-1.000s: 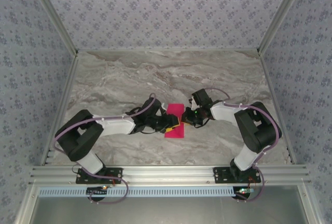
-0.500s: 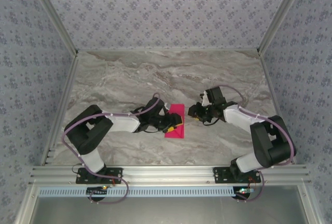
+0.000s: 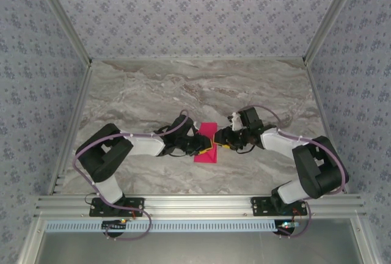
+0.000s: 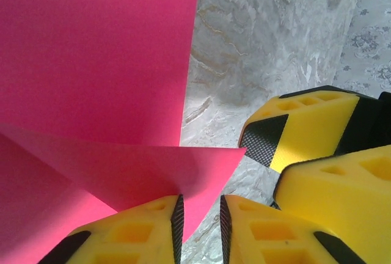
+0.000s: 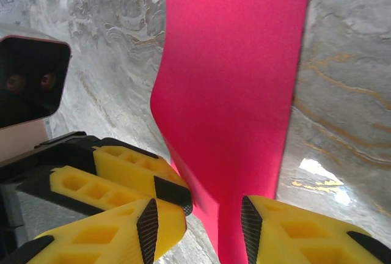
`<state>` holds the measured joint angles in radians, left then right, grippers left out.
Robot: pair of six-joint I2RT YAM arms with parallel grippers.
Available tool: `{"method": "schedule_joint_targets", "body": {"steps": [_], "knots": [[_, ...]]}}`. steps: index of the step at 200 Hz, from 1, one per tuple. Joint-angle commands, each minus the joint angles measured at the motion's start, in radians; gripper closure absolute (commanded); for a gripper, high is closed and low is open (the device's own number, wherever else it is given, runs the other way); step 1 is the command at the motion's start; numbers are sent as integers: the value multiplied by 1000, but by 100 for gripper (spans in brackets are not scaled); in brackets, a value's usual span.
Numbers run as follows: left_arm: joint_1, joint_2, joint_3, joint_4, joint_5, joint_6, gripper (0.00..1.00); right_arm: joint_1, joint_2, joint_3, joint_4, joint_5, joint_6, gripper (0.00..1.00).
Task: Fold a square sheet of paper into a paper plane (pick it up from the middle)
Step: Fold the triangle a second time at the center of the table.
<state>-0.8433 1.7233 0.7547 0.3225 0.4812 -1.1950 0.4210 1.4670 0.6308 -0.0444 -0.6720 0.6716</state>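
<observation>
returning to the pink paper (image 5: pixel 238 62), right tool (image 5: pixel 198 230) with jaws apart, left tool (image 4: pixel 198 227) grip unclear

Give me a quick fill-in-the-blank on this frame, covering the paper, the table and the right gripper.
1. The square sheet of paper is ___ in colour.
2. It lies on a table with a ___ pattern.
3. The right gripper has its jaws ___, the paper's edge between them.
Missing: pink; marble; open.

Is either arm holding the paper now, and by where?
Cannot tell: the left fingers stand narrowly apart at the raised flap corner of the paper; the right fingers straddle its edge, open.
</observation>
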Motion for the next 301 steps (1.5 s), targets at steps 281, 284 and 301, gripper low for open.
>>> {"method": "schedule_joint_targets", "body": {"steps": [281, 284, 301], "knots": [[1, -40, 48, -57, -20, 115, 85, 29, 146, 110, -85, 78, -244, 95], [0, -38, 50, -58, -20, 115, 85, 29, 147, 110, -86, 78, -246, 95], [0, -19, 60, -58, -21, 116, 86, 29, 153, 113, -84, 82, -255, 95]]}}
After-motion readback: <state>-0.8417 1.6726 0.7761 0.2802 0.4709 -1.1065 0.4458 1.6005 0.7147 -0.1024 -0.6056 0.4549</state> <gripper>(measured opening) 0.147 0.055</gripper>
